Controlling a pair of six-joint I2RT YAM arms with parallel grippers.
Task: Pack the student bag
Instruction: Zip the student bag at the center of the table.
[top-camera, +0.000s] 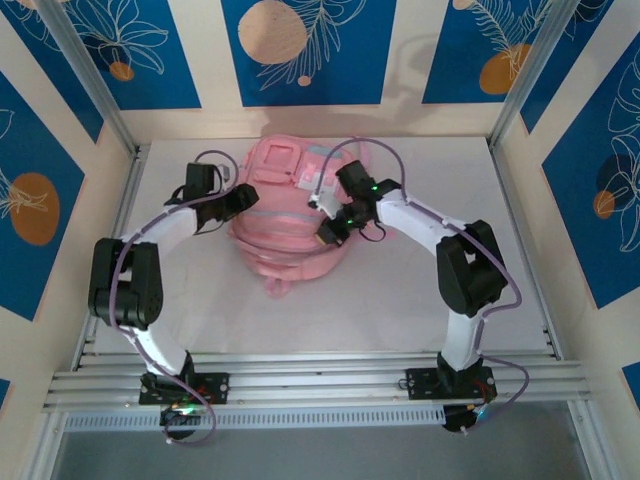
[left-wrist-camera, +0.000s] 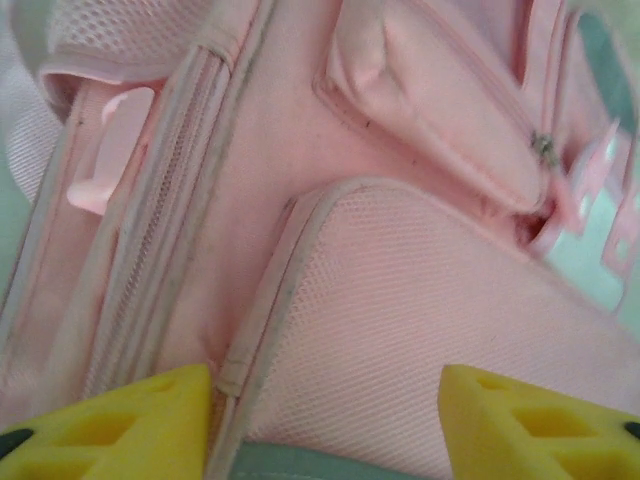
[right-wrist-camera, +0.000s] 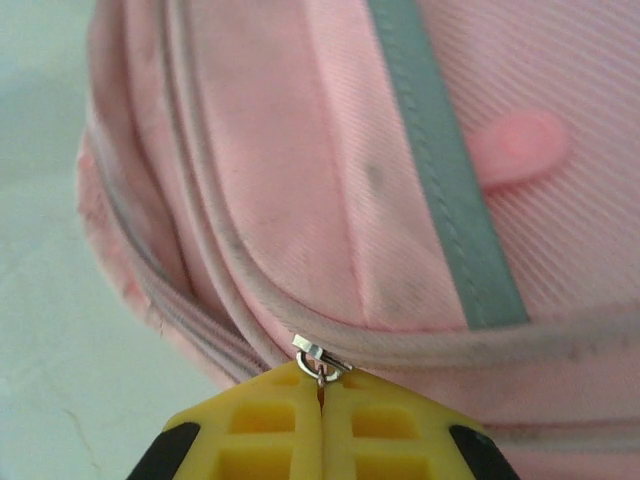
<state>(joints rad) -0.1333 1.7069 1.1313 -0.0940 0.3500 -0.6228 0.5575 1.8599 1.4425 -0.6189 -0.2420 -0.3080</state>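
No writing can be read on the student bag (top-camera: 285, 240). From the top camera the square patch on its upper part is too small to show any letters. In the left wrist view there is a pale area (left-wrist-camera: 612, 235) with pink shapes at the right edge, but it is too blurred to read.

The bag lies on the white table (top-camera: 400, 300), in the middle and toward the far side, between the two arms.

The left gripper (top-camera: 238, 200) is at the left side of the bag. In its own camera the two yellow fingers (left-wrist-camera: 110, 430) stand wide apart with nothing between them, just above a textured pink front pocket (left-wrist-camera: 430, 300). I cannot tell if they touch the fabric.

The right gripper (top-camera: 330, 228) is at the right side of the bag. In its own camera the yellow fingers (right-wrist-camera: 270, 425) are pressed together. They pinch the small ring of the metal zip slider (right-wrist-camera: 318, 353), which sits on the zip line running along the edge of the bag. A blue-grey trim band (right-wrist-camera: 440, 200) runs down the pink fabric above the slider, and a soft pink tab (right-wrist-camera: 520, 145) lies beside the band.
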